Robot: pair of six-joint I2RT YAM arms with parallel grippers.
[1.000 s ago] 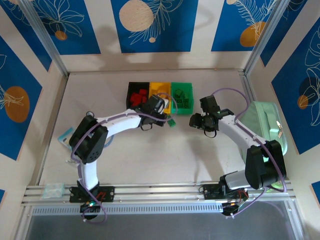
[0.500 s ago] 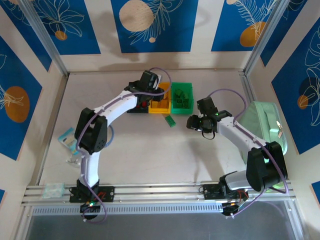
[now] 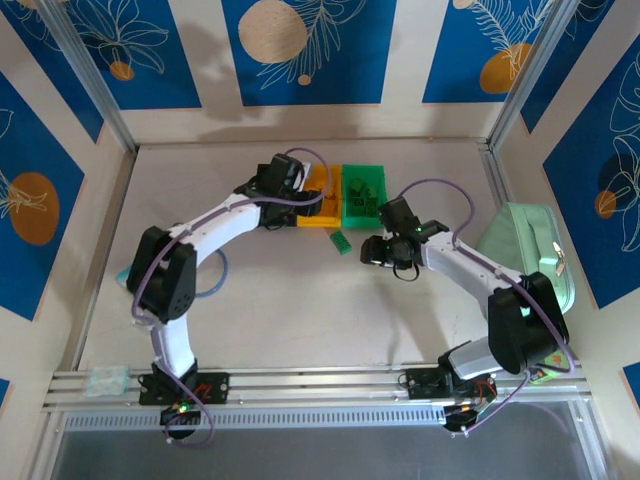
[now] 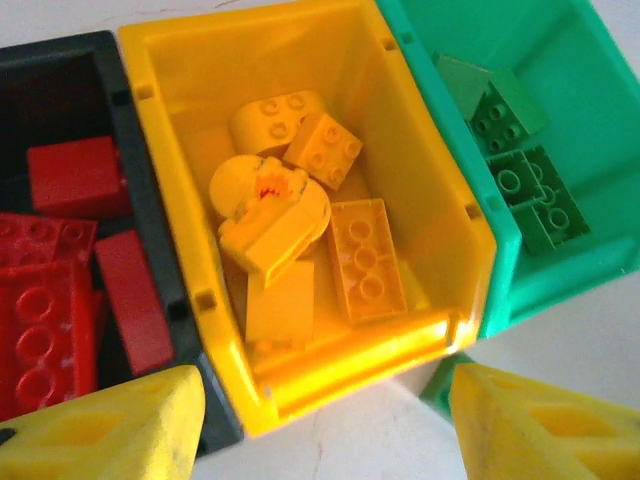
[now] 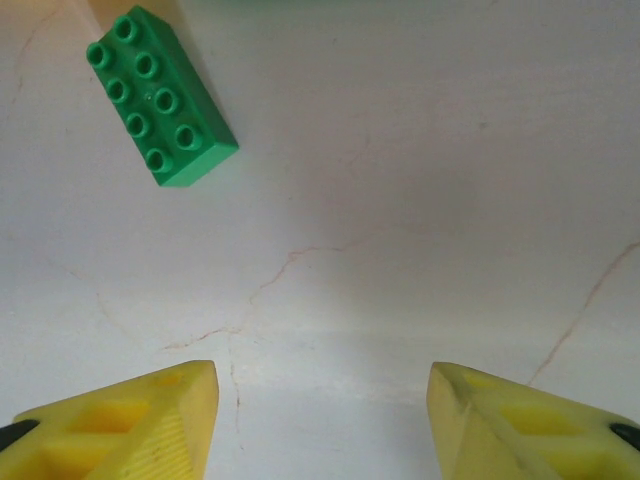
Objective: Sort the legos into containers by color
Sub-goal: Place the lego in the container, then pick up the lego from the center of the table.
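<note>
Since a second earlier, my left arm had shifted from the front edge of the bins to a place over the black and yellow ones, and its jaws had parted. My right arm had edged leftward toward the loose brick.

Table [image 3: 300, 310]: pale, finely cracked surface, lying under both grippers.

Containers: three joined in a row beneath my left gripper [image 4: 320, 440]. The black bin [image 4: 160, 250] sat ahead of its left finger, the yellow bin [image 4: 300, 50] straight ahead between the fingers, and the green bin [image 4: 450, 40] ahead of its right finger.

Left gripper: jaws stood well apart, nothing held.

Right gripper [image 5: 325, 420]: hovered over bare table, jaws likewise apart, nothing between them.

Contents: red bricks [image 4: 40, 330] lay in the black bin, yellow bricks [image 4: 365, 260] in the yellow bin, and green bricks [image 4: 520, 190] in the green bin.

Outstanding item: one green brick [image 5: 160, 97], two by four studs, lay flat on the table ahead and to the left of my right gripper, clear of both fingers. From above it lay near the front of the bins.
</note>
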